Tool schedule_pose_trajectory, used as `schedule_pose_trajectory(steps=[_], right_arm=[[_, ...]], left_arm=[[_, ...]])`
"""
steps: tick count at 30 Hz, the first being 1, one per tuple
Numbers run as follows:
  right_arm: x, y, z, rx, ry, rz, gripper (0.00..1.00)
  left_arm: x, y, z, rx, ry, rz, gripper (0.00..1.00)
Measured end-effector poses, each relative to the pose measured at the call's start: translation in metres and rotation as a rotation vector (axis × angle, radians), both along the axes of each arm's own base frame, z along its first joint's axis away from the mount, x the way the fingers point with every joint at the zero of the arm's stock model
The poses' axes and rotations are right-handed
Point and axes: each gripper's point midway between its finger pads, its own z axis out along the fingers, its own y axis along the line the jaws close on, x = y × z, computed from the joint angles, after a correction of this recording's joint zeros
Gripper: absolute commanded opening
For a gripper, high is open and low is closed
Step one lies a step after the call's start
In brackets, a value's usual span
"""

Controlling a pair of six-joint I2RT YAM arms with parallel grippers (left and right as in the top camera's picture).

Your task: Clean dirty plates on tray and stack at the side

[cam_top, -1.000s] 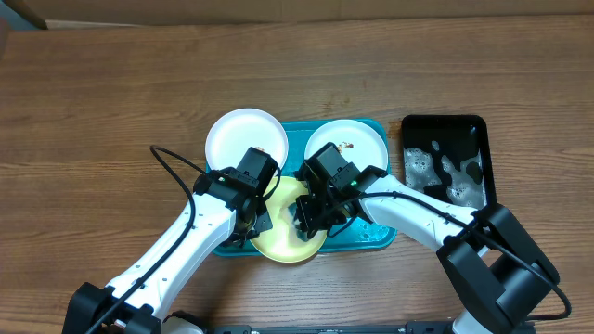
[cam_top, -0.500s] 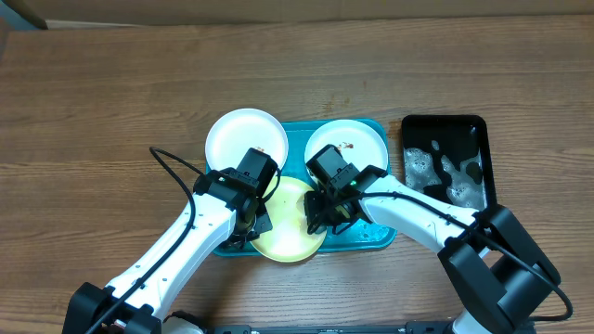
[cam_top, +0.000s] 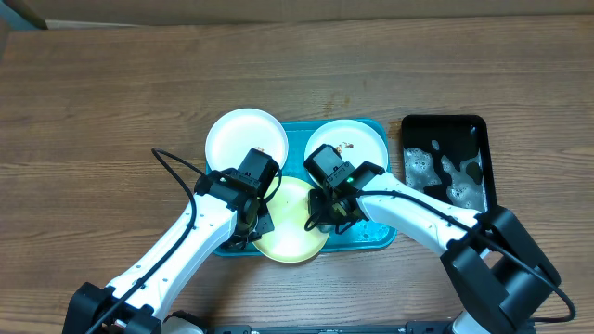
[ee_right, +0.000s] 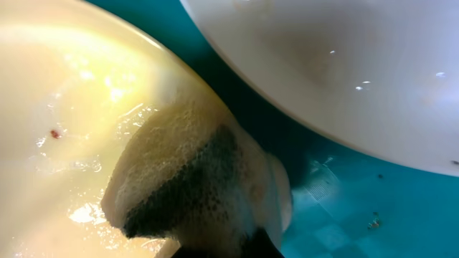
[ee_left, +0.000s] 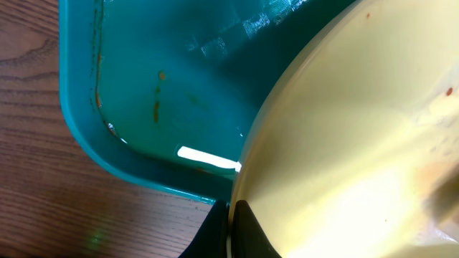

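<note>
The pale yellow-green round plate [cam_top: 290,239] is being held at the near side of the large turquoise rectangular plastic tray [cam_top: 382,237], overhanging its rim. The plate's left edge is being clamped by the left pincer [cam_top: 253,221]. A foamy yellow sponge [ee_right: 186,172] is being gripped by the right pincer [cam_top: 327,215] and pressed onto the wet plate. One white round plate [cam_top: 243,137] and a second white round plate [cam_top: 360,141] are being carried at the tray's far side. A narrow black tray [cam_top: 444,124] is being borne by the wooden tabletop [cam_top: 93,93], right.

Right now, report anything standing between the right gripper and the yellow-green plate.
Only the soapy sponge that the right gripper itself holds, pressed onto the yellow-green plate. Nothing else visible intervenes; the white plate lies beside it on the tray.
</note>
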Motion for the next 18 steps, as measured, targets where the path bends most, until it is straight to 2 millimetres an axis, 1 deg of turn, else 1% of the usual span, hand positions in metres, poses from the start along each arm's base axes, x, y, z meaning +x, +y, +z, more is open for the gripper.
schedule_pose_trajectory(steps=[3, 6, 10, 13, 15, 18], right_arm=[[0.005, -0.003, 0.013, -0.003, -0.04, -0.012, 0.04], [0.013, -0.007, 0.033, 0.006, -0.103, -0.032, 0.04], [0.021, -0.02, 0.059, 0.011, -0.162, -0.069, 0.04], [0.025, -0.039, 0.067, -0.011, -0.158, -0.114, 0.04], [0.027, -0.059, 0.067, -0.041, -0.135, -0.16, 0.04], [0.034, -0.092, 0.064, -0.073, -0.09, -0.221, 0.04]], left_arm=[[-0.001, 0.002, 0.0, 0.01, 0.003, 0.001, 0.04], [-0.002, 0.006, 0.0, 0.03, 0.006, 0.003, 0.04], [-0.001, 0.008, 0.0, 0.043, 0.0, 0.006, 0.04], [-0.001, 0.012, 0.002, 0.063, -0.006, 0.013, 0.04], [-0.003, 0.016, 0.005, 0.079, -0.013, 0.015, 0.04], [-0.001, 0.024, 0.019, 0.113, -0.053, 0.016, 0.04]])
